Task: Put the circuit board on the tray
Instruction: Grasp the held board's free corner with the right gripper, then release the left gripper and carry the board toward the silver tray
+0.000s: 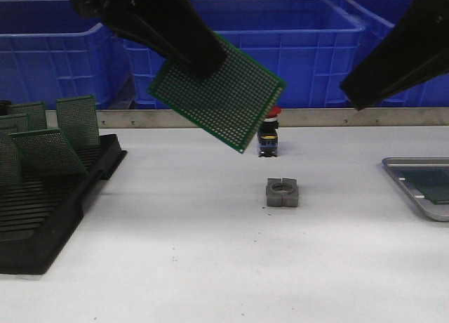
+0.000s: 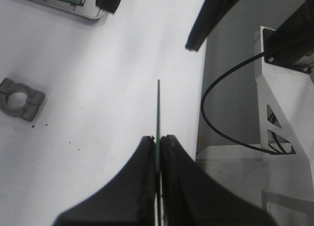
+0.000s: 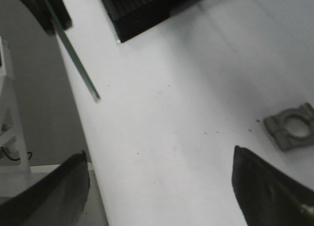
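Observation:
My left gripper (image 1: 200, 63) is shut on a green perforated circuit board (image 1: 219, 91) and holds it tilted, high above the middle of the table. In the left wrist view the board (image 2: 158, 108) shows edge-on between the closed fingertips (image 2: 147, 143). It also shows as a thin green edge in the right wrist view (image 3: 73, 51). The grey metal tray (image 1: 414, 189) lies at the right edge of the table with a green board (image 1: 431, 184) in it; it also shows in the left wrist view (image 2: 91, 14). My right gripper (image 3: 159, 174) is open and empty, high at the right.
A black slotted rack (image 1: 49, 203) with several upright green boards (image 1: 77, 123) stands at the left. A grey metal clamp block (image 1: 282, 192) lies mid-table, a red-topped toy figure (image 1: 269, 133) behind it. Blue bins (image 1: 295, 49) line the back.

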Motion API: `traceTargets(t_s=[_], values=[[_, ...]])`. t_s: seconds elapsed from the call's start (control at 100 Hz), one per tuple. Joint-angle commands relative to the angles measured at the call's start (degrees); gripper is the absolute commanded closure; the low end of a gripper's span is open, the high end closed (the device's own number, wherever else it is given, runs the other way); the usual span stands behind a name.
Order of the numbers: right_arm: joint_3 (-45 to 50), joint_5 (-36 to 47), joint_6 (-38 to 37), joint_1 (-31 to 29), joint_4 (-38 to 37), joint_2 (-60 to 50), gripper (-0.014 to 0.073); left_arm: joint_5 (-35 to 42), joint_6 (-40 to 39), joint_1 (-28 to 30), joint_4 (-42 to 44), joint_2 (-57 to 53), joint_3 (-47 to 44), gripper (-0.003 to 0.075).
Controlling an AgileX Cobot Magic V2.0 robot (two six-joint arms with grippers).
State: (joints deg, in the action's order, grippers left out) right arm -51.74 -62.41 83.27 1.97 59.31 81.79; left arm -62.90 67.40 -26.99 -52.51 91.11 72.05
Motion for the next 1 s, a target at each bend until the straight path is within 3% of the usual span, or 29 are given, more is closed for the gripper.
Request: traceTargets(t_s=[0.0,0.38,0.5,0.65,0.81,0.91,0.99], values=[[-1.63,-2.91,1.06,2.56,4.79,-2.08,-0.0018,0.81,0.4,-1.88,-4.08,-1.9,1.54,0.0737],[-1.63,-2.69,1.06,11.29,7.31,-1.84,-0.0001,0.81,0.4,-3.63,-4.08,-1.9,1.54,0.0737],[-1.63,-2.56,1.06,11.41,7.84,-1.84,0.0137,0.81,0.4,-3.63,-4.08,-1.9,1.54,0.0737],[-1.63,-2.66,1.06,11.41,7.84,-1.84,0.0444,0.81,0.4,-3.63,-4.08,-1.9,1.54,0.0737],[-1.63,-2.53,1.06,11.41,7.84,-1.84,0.0666,-0.13,0.4,-3.63,-4.08,-1.9,1.54,0.0736],[-1.63,-2.53,1.06,11.41,7.84,-1.84,0.0659,-1.03,0.4,-3.63,-4.08,-1.9,1.54,0.0727],[-1.63,-2.64,1.06,11.41,7.84,-1.84,0.0659,-1.33,0.4,-3.63,-4.08,-1.9,1.54,0.0664]])
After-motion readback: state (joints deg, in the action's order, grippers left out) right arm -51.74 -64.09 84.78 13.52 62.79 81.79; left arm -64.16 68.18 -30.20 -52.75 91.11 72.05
